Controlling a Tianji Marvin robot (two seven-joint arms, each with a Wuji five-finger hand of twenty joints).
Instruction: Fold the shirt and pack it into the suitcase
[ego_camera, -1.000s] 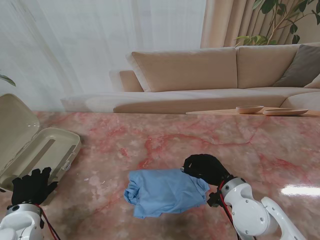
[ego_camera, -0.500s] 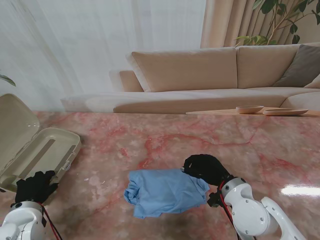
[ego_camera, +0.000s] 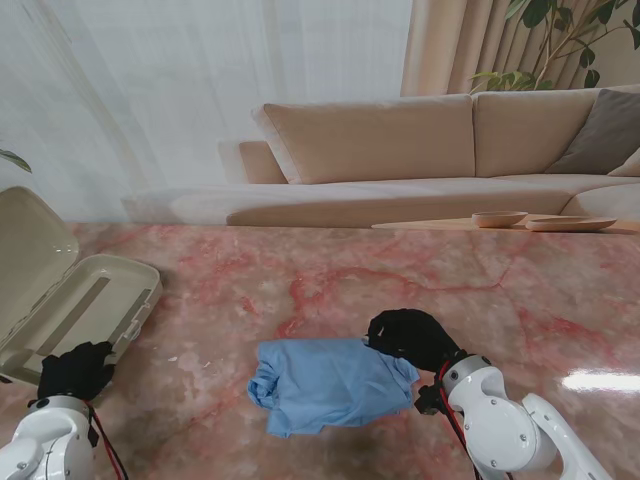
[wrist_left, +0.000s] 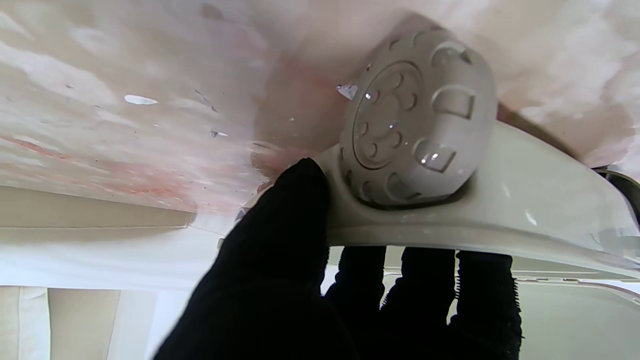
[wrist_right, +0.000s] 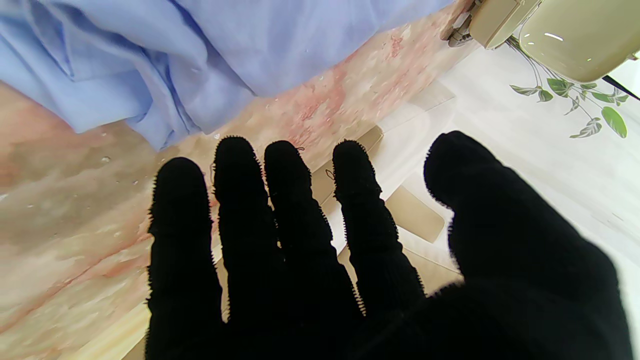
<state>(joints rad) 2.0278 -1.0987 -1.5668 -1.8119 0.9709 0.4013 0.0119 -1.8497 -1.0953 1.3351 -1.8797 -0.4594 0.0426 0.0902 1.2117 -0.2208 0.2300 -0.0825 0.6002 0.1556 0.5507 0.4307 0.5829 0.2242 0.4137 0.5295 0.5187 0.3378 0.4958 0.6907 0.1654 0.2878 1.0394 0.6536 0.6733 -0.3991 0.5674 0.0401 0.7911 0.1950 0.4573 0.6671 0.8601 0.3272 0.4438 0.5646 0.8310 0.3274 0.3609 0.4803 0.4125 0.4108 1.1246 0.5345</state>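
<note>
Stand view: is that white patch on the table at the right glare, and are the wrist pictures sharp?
Stand view: yes, glare on the polished table, away from the shirt. Left wrist view: the table is blurred, the suitcase wheel fairly sharp. Right wrist view: the shirt is slightly soft, the right hand a flat black shape.

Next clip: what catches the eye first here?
The crumpled light-blue shirt lies mid-table on pink marble, the black-gloved right hand at its right edge. On the left, the open beige hard-shell suitcase has the left hand gripping its near corner beside a wheel.
</note>
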